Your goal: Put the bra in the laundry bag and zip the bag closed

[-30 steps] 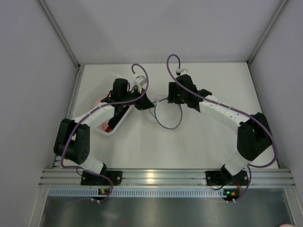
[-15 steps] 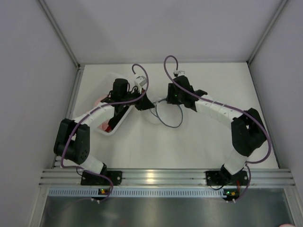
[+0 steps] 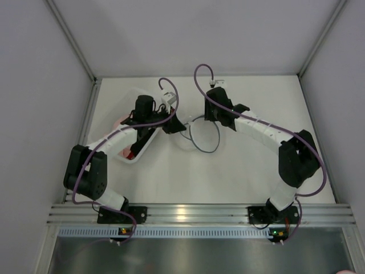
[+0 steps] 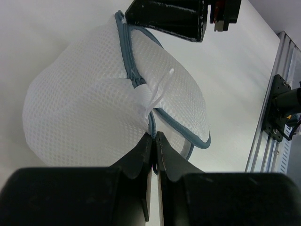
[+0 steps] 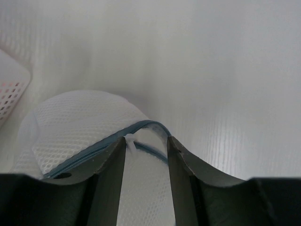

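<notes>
The left gripper [image 4: 154, 137] has its jaws pressed together on the blue-grey zip rim [image 4: 128, 52] of the laundry bag [image 4: 84, 113], pinching it just below a white tie [image 4: 160, 89] fixed to the zip. Facing it from the other side, the right gripper [image 5: 146, 143] stands with its fingers [image 5: 113, 162] parted, one on each side of the same rim and tie, with nothing clamped between them. The bag bulges into a dome of white mesh and lies on the bench [image 3: 245, 171] midway between the left and right edges, in the far half, with both arms bent inward over it. The bra cannot be told apart from the mesh in any view, and how far the zip runs round the rim cannot be told either. A clear bin [image 3: 126, 98] sits just left of the bag, toward the far left corner, partly under the left arm, with a pink cloth [image 3: 118, 123] inside it.
</notes>
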